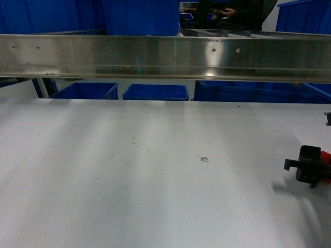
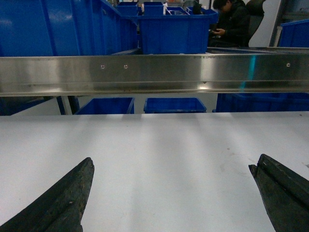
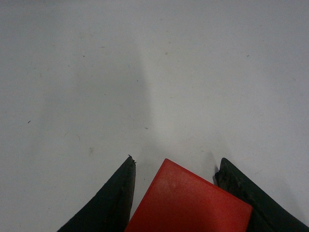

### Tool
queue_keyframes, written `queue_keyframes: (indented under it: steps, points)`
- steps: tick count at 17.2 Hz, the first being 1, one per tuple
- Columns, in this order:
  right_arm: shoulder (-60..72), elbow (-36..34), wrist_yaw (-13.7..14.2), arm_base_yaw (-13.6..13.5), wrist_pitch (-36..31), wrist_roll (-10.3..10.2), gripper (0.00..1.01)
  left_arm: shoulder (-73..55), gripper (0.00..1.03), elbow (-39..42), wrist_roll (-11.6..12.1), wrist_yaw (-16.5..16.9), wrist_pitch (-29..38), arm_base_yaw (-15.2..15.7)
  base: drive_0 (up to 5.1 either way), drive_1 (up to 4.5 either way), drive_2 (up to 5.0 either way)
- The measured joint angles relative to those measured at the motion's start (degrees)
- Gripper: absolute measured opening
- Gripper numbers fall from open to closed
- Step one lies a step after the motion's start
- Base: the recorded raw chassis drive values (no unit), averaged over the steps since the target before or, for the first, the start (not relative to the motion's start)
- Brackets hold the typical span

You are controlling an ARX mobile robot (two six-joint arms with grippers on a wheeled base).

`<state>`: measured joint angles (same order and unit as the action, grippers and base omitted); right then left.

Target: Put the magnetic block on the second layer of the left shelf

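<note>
— Red magnetic block (image 3: pixel 190 203) sits between the right hand's (image 3: pixel 176 195) 2 fingers at the counter's (image 1: pixel 155 181) right edge; whether they are clenched on it, I cannot tell.
— And the left hand (image 2: pixel 171 193)?
— Spread wide, empty, facing the steel rail (image 2: pixel 154 72).
— Step?
— Pickup, I judge. Next calls for a firm grip, a lift, then travel left across open white counter, minding that rail.
</note>
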<state>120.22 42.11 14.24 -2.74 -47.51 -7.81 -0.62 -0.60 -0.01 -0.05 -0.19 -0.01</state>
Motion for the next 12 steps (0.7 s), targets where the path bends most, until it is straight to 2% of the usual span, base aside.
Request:
queue_keyframes:
  steps: [1, 3, 5, 6, 10, 12]
  points:
    - [0.0, -0.33, -0.15, -0.28, -0.66, 0.55, 0.46, 0.0, 0.98, 0.0, 0.0, 0.02, 0.0, 0.0, 0.0, 0.0, 0.0]
    - [-0.96, -1.86, -0.35, -0.68, -2.58, 2.51, 0.45, 0.0, 0.98, 0.0, 0.0, 0.02, 0.0, 0.0, 0.0, 0.0, 0.0]
    - [-6.05, -5.55, -1.55, -1.09, -4.13, 5.07, 0.44, 0.0, 0.98, 0.0, 0.0, 0.02, -0.02, 0.0, 0.0, 0.0, 0.0]
    - [-11.23, -8.15, -3.08, -1.16, -3.65, 6.38, 0.44, 0.0, 0.98, 0.0, 0.0, 0.02, 0.0, 0.0, 0.0, 0.0, 0.0]
    - [-38.47, -19.56, -5.86, -2.95, 7.04, 10.51, 0.44, 0.0, 0.98, 0.0, 0.0, 0.02, 0.0, 0.0, 0.0, 0.0, 0.0]
    - [-49.68, -23.37, -6.67, -3.67, 12.74, 10.49, 0.44, 0.0, 0.98, -0.02, 0.0, 0.02, 0.0, 0.0, 0.0, 0.0, 0.0]
